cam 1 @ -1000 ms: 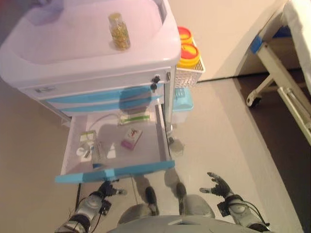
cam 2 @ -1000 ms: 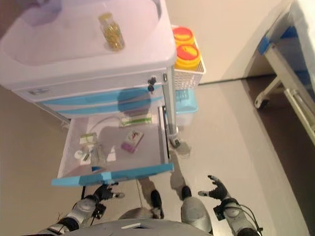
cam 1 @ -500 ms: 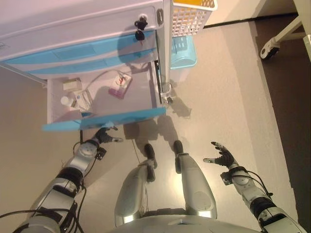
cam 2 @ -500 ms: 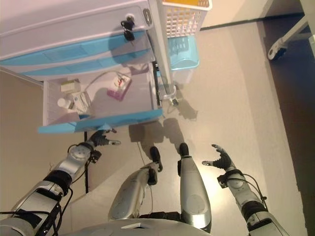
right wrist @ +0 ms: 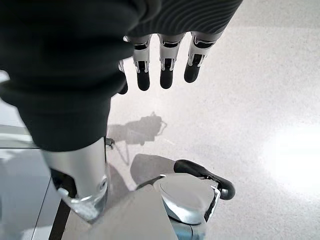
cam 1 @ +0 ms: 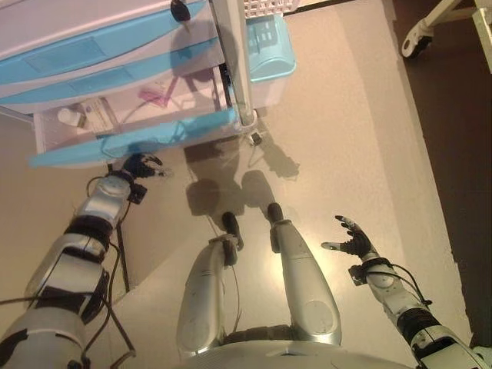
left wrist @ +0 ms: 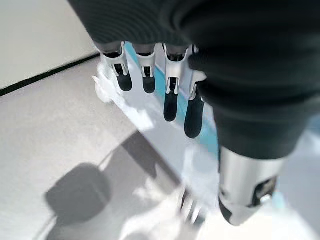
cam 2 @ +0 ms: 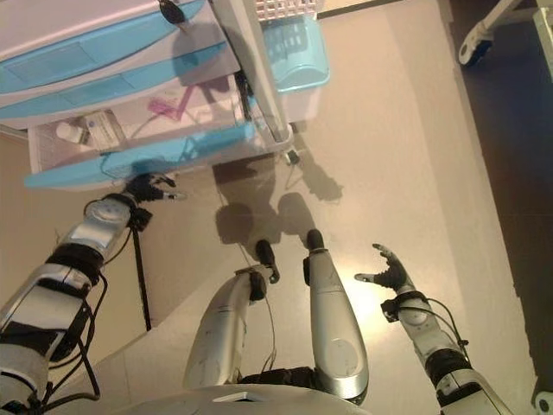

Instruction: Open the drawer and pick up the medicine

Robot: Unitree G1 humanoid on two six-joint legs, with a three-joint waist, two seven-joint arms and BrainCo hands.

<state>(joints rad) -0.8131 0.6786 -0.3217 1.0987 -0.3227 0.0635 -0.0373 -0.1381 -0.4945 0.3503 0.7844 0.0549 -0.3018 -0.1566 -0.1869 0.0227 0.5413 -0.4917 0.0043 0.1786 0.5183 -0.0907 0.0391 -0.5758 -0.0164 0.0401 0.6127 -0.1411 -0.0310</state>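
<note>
The cart's bottom drawer [cam 1: 131,143] stands open, with a light blue front. Inside lie a pink box [cam 1: 154,96], a small white bottle [cam 1: 68,117] and a pale box [cam 1: 98,112]. My left hand [cam 1: 140,164] is just in front of and below the drawer's blue front, fingers relaxed and holding nothing; in its wrist view the fingers [left wrist: 170,97] point at the blue edge. My right hand [cam 1: 350,237] hangs open and empty over the floor at the right, far from the cart.
Two shut blue drawers [cam 1: 69,58] sit above the open one. A light blue bin [cam 1: 270,48] stands beside the cart, by the cart's caster [cam 1: 254,137]. A bed's wheel [cam 1: 410,44] shows at the far right. Black cables hang from my left arm.
The camera has tilted down, so the cart sits higher in view and its top is out of sight. My left arm has stretched further out, the hand staying below the drawer front.
</note>
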